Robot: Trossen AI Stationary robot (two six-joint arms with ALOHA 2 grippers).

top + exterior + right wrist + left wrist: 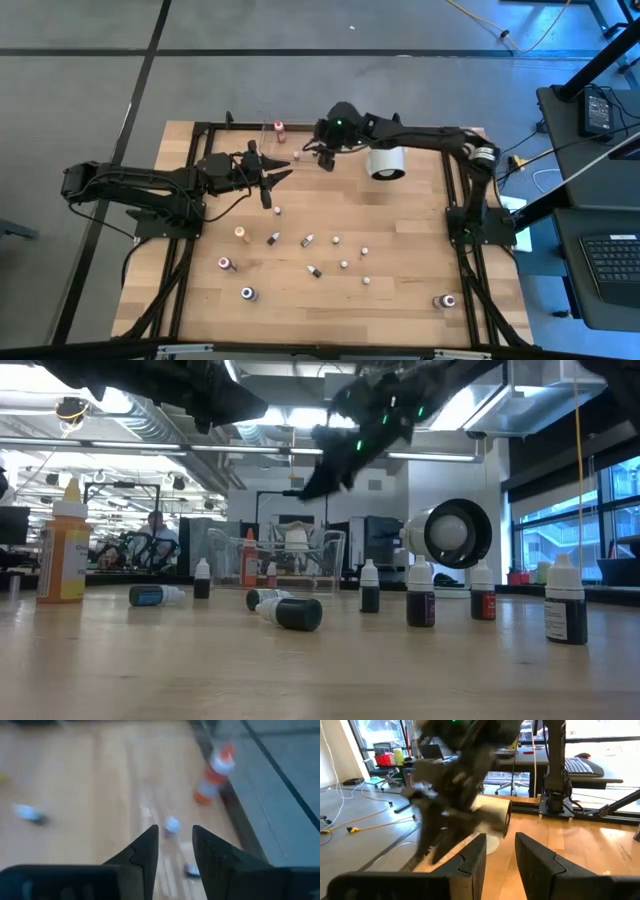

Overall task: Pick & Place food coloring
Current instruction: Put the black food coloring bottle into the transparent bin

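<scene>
Several tiny food coloring bottles (307, 240) stand or lie scattered on the wooden table, among them an orange-topped one (241, 232) and blue-topped ones (247, 293). A red-topped bottle (215, 775) stands at the far edge, by the clear tray (264, 135). My right gripper (175, 832) hangs open above a small white-capped vial (171, 825) near the far edge, not touching it. My left gripper (500, 840) is open and empty, raised over the table's left middle (280, 188), pointing toward the right arm.
A big white cylinder (385, 162) is held up sideways on a stand right of my right gripper. Black frame rails (180, 270) run along the table's sides. The two grippers are close together near the far edge. Most bottles sit in the near half of the table.
</scene>
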